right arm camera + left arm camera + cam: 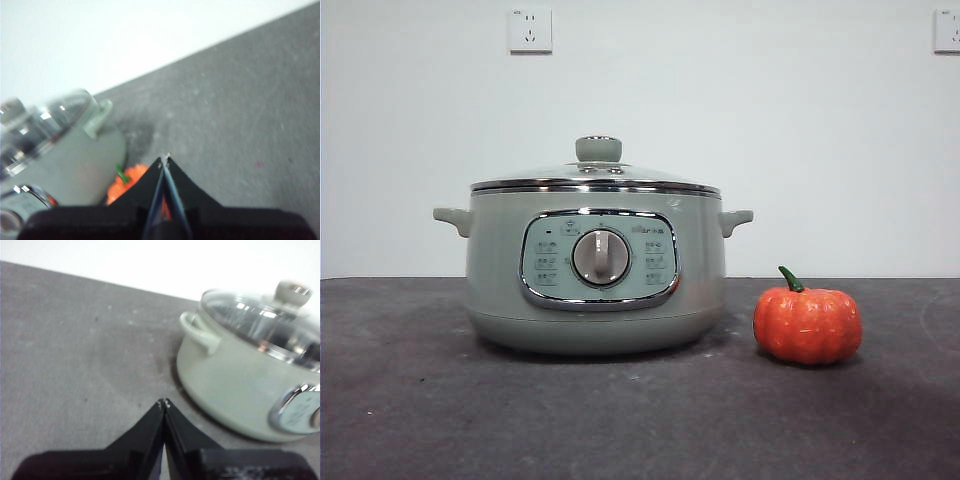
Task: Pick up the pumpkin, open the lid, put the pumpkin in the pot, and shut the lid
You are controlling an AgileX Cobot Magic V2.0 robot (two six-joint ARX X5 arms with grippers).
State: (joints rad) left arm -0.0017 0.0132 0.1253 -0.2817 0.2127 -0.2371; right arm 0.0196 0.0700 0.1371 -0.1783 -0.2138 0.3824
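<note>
- Front view gives you the pot (595,280) standing on the dark table (410,400), with the lid (595,176) seated on its rim and the pumpkin (807,322) upright just beside it, apart from its wall.
- No arm shows in that view.
- Your right gripper (164,161) hangs above the table with its jaws pressed together and nothing between them; the pumpkin (127,182) sits just beyond its jaws, partly hidden by them, beside the pot (65,155).
- Your left gripper (164,403) is likewise clenched and empty, over bare table (75,355) off the pot's (230,385) handle side, clear of its wall, the lid (260,315) closed.
</note>
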